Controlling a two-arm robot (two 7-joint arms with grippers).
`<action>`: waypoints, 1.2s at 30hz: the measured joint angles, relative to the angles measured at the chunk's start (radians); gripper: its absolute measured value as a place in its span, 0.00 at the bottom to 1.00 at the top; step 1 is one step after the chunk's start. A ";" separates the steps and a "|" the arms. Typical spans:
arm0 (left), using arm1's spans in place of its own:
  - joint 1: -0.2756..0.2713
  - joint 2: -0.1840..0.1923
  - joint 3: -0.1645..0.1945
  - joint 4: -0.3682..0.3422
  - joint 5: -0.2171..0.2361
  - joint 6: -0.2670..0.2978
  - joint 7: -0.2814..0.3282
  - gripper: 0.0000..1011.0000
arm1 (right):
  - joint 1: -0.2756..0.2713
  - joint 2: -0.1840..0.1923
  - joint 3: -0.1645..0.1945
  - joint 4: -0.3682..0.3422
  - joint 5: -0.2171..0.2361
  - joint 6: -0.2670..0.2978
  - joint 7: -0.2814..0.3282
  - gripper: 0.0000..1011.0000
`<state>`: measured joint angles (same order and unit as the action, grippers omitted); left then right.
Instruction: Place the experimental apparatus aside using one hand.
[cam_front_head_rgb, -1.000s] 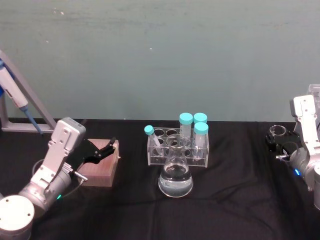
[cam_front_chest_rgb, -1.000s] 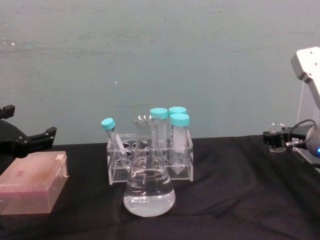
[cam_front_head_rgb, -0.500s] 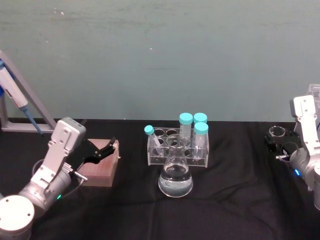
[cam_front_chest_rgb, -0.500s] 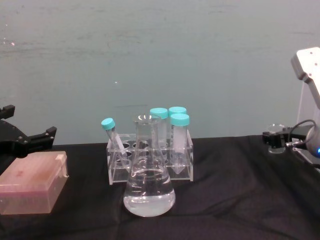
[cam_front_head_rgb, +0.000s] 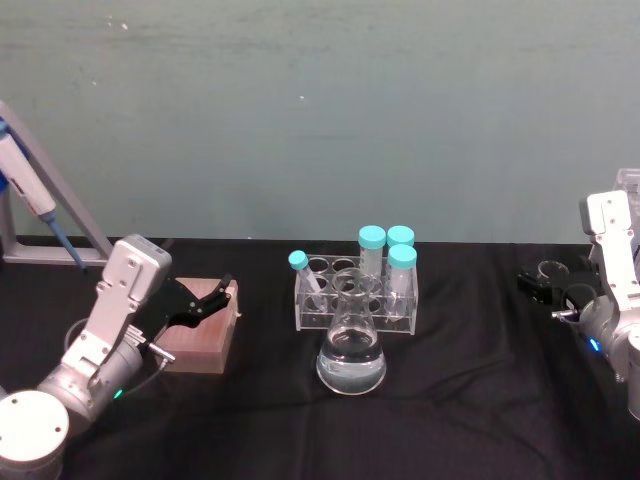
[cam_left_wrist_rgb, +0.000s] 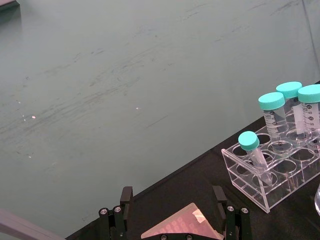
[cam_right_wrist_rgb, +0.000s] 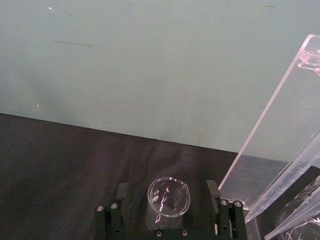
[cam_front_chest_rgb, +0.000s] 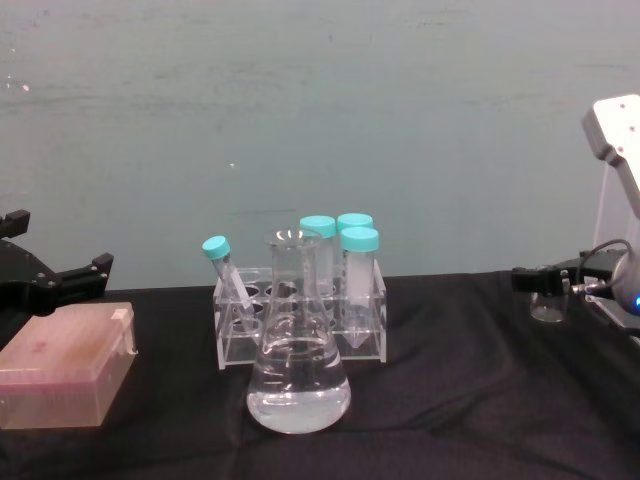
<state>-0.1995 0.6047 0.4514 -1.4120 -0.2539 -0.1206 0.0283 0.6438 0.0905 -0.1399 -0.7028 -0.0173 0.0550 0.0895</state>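
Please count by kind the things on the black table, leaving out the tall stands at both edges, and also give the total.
Teal-capped clear plastic tubes: 4
Clear acrylic tube rack: 1
Clear glass conical flask with liquid: 1
Small clear glass beaker: 1
Pinkish-brown rectangular box: 1
Total: 8
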 joint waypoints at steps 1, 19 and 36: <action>0.000 0.000 0.000 0.000 0.000 0.000 0.000 0.99 | 0.000 0.000 0.000 0.000 0.000 0.000 0.000 0.97; 0.000 0.000 0.000 0.000 0.000 0.000 0.000 0.99 | 0.000 0.000 0.000 0.000 0.000 0.000 0.000 0.99; 0.000 0.000 0.000 0.000 0.000 0.000 0.000 0.99 | -0.076 0.018 -0.022 -0.151 -0.047 -0.019 0.036 0.99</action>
<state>-0.1996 0.6047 0.4514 -1.4120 -0.2539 -0.1205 0.0283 0.5679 0.1090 -0.1616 -0.8537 -0.0643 0.0356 0.1258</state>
